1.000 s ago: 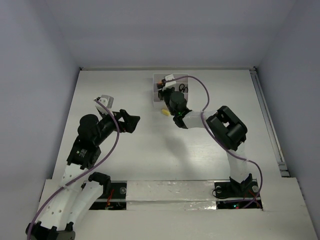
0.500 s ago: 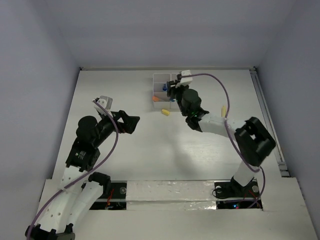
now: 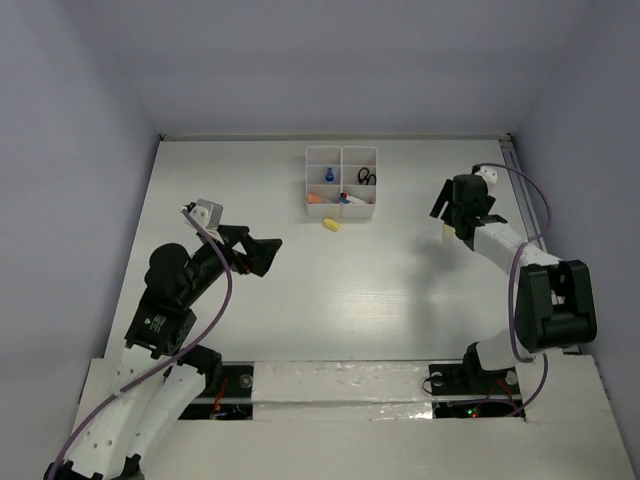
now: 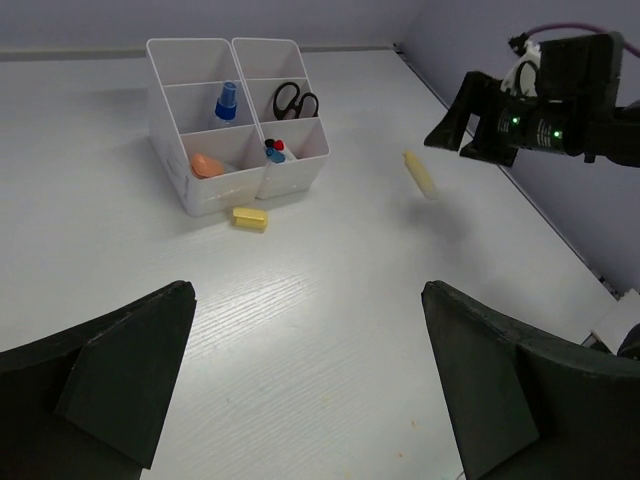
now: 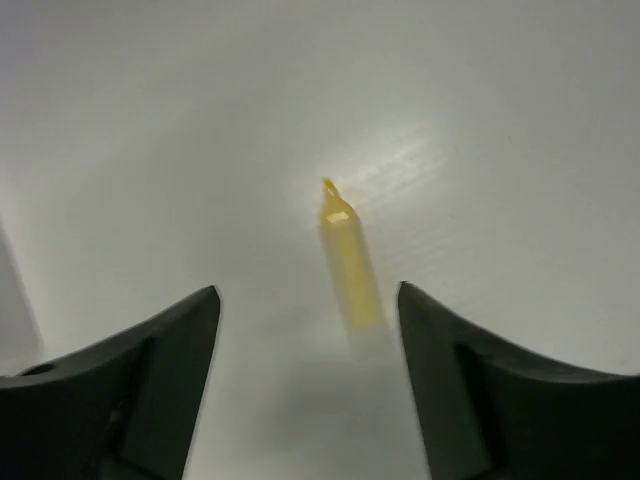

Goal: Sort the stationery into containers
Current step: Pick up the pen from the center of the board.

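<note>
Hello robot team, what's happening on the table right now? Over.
Left end effector open, empty. Right end effector open above yellow tube. Yellow eraser loose beside tray. Nothing blocking.

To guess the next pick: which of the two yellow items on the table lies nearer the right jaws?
The long yellow stick, just below the right jaws; the short yellow eraser lies beside the tray.

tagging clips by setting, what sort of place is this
Probably a robotics lab test cell: a white table boxed in by plain walls, a left arm and a right arm bolted at its near edge, and a white organiser tray holding scissors.
</note>
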Robot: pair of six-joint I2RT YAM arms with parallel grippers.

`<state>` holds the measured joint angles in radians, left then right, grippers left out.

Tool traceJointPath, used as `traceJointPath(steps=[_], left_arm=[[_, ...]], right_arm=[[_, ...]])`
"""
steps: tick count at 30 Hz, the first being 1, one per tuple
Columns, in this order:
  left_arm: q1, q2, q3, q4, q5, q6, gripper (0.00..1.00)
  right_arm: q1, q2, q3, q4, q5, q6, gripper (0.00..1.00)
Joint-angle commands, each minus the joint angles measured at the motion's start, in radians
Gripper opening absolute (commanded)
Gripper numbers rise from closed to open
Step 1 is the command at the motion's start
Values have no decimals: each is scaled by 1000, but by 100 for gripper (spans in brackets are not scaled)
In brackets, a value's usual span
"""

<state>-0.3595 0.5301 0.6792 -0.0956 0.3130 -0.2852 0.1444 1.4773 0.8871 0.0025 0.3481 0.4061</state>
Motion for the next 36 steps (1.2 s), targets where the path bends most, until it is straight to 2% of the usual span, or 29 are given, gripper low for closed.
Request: traceJointPath(steps=[1,5,9,15,19,21,24,25,27,31,32,35,36], left_arm=[[-9,-19,13,34,1,11,96],[-18,-28,11,33,1,11,96],[-27,-33,11,33,3,11,96],[-36,-28,11,31,3,12,96],[-36,-19,13,33,3,12,96],[-45,-16,13,34,3,12,96],[-45,-13,11,36,8,11,96],[-45,-10,10,36,9,9,96],[-45,-5,6,43,18,6,96],[-45,34,2,59,60,-3,95],[-45,45,2,60,76,-8,94],[-27,80,-4,74,112,-19,93],[-27,88,-6,83,121,-26,91]], right_arm=[[-45,37,49,-185,-97,-9,84],[-98,126,130,-249,-127,-53,84],[-124,262,242,-323,-193,-111,74],[-124,431,392,-409,-123,-167,67],[-124,452,400,-407,-159,-155,52],[-124,446,376,-392,-185,-151,49],[-124,446,349,-374,-189,-154,26],[-124,436,339,-366,-192,-148,16],[-124,404,310,-311,-262,-136,8],[-31,214,187,-196,-302,-107,7],[37,131,175,-193,-294,-99,7],[162,14,135,-161,-302,-61,7],[243,-47,125,-127,-320,-43,7]])
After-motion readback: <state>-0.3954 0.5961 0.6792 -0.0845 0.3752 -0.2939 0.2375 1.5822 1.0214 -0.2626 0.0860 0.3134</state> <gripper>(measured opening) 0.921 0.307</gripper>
